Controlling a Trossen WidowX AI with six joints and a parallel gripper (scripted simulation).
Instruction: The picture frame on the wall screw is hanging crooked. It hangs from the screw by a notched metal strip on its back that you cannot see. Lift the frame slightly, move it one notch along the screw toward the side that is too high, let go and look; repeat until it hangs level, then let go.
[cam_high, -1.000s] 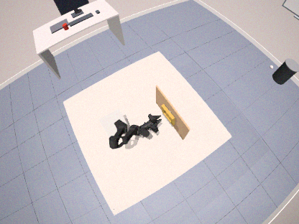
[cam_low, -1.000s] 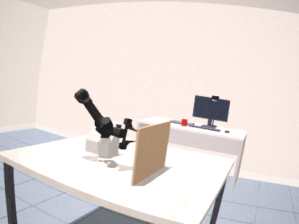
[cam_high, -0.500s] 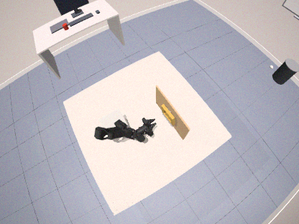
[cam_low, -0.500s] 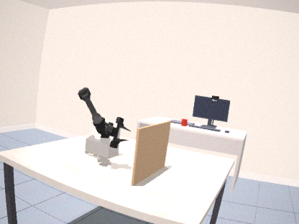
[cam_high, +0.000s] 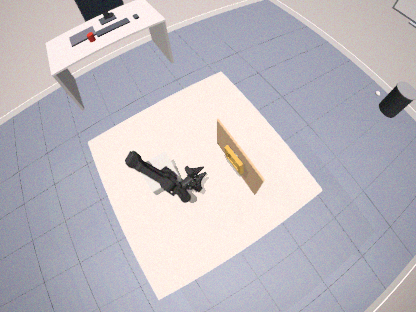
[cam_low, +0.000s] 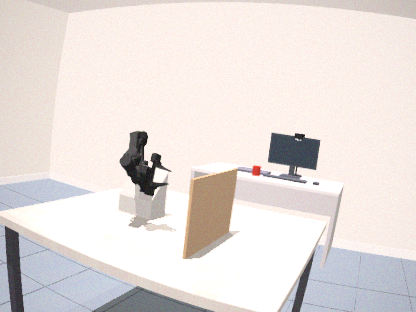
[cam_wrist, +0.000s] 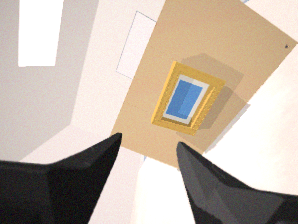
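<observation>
The picture frame (cam_high: 235, 155) (cam_wrist: 168, 92), gold with a blue picture and pale mat, hangs on the near face of the upright tan board (cam_high: 255, 184) (cam_low: 210, 215) (cam_wrist: 142, 100). In the wrist view its long edge runs nearly parallel to the board's left edge; the slanted view leaves a small tilt uncertain. The board hides the frame in the exterior view. My gripper (cam_high: 204, 171) (cam_low: 169, 178) (cam_wrist: 149, 141) is open and empty, back from the board and touching neither it nor the frame. The screw and notched strip are hidden behind the frame.
The board stands on a pale table (cam_high: 165, 250) (cam_low: 100, 235), with the arm's base (cam_low: 151, 206) on the robot's side of it. A small dark dot (cam_wrist: 286, 46) marks a board corner. A white desk (cam_high: 120, 37) (cam_low: 320, 192) with a monitor (cam_low: 294, 151) and red mug (cam_high: 91, 37) (cam_low: 256, 170) stands beyond.
</observation>
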